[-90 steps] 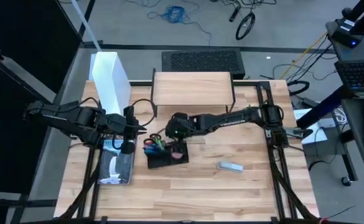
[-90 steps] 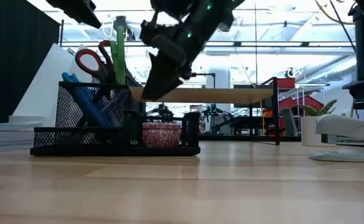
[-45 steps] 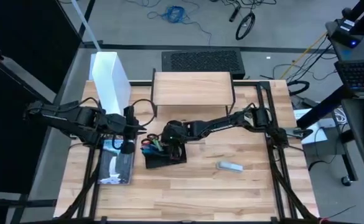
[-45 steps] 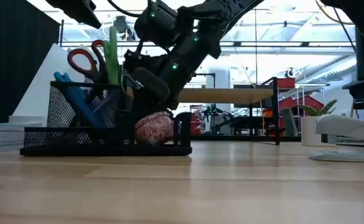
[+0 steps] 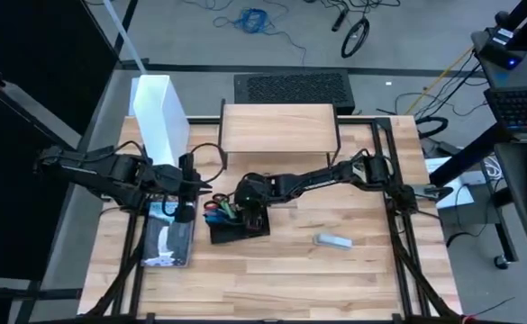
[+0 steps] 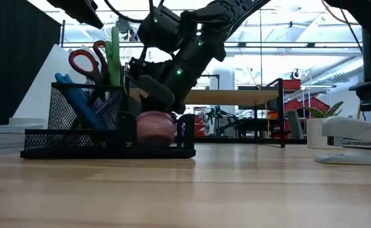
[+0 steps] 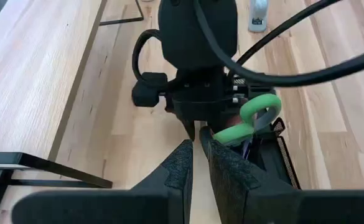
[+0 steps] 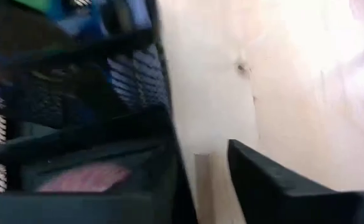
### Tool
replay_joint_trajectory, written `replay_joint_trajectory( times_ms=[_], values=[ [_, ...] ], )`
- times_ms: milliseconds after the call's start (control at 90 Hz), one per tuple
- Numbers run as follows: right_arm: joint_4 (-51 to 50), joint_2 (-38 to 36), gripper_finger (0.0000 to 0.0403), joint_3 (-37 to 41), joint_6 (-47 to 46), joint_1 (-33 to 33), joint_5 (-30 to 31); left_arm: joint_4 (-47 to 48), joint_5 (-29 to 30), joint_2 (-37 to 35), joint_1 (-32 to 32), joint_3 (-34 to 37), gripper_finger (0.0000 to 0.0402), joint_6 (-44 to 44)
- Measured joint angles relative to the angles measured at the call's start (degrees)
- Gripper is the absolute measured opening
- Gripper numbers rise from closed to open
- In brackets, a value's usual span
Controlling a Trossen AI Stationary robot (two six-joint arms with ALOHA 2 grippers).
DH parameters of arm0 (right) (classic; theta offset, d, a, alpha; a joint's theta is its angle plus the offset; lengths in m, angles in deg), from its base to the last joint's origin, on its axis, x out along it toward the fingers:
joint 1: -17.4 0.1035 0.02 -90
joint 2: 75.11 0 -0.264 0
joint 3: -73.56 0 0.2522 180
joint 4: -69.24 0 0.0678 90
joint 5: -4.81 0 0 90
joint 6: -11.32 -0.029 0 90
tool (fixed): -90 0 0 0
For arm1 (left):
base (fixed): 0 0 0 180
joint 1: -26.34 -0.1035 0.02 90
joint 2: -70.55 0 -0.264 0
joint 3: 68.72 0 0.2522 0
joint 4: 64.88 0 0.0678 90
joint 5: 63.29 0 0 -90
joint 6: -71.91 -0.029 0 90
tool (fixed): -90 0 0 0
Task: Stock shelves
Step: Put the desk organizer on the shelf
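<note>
I'm looking down on a light butcher-block table [image 5: 335, 279] on a grey floor, with cables and a bicycle wheel beyond the far edge; the low view shows a bright workshop behind. The shelves [image 5: 278, 127] stand at the far middle of the table, well apart from both grippers and nearer the far edge than either. It is a flat pale-wood top on thin black legs, its top bare. My right gripper [image 5: 249, 200] is down at the black mesh organizer tray [image 5: 239, 227], its fingers either side of the tray's wall [image 8: 169, 155], slightly apart. My left gripper [image 7: 197, 165] waits beside the white file box [image 5: 159, 112], fingers nearly together, holding nothing. A stapler [image 5: 333, 240] lies toward the right.
</note>
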Motion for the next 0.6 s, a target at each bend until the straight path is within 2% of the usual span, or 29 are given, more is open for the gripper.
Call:
replay_joint_trajectory(
  times_ms=[100, 189, 600],
  values=[
    [0.12, 0.06, 0.0032, 0.04, 0.42, 0.09, -0.07, -0.02, 0.00, 0.00, 0.00, 0.00, 0.0038, 0.03],
    [0.66, 0.09, 0.0007, 0.09, 0.79, 0.05, -0.57, -0.02, 0.00, 0.00, 0.02, 0.00, 0.0038, 0.03],
    [1.50, 0.11, 0.0001, 0.09, 0.88, 0.11, -0.28, -0.02, 0.00, 0.00, 0.00, 0.00, 0.0038, 0.03]
  ],
)
